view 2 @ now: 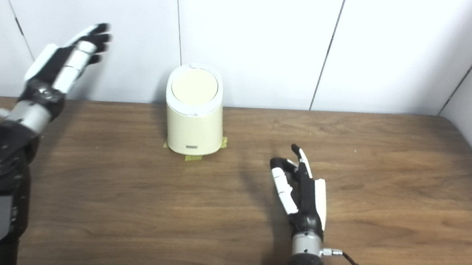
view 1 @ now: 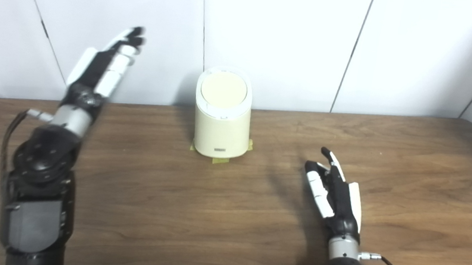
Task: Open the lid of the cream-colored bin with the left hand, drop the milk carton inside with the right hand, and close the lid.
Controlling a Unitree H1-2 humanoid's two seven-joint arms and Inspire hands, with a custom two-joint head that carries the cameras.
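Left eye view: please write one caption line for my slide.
Left hand raised open beside the closed cream-colored bin; right hand empty, low over table.

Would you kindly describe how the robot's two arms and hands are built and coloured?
Both hands, left hand and right hand, are black with white shell panels and black fingertips. Each joins a silver metal wrist cuff with a small connector carrying a thin black cable. The forearms are dark grey and black, with round, bolted joint housings.
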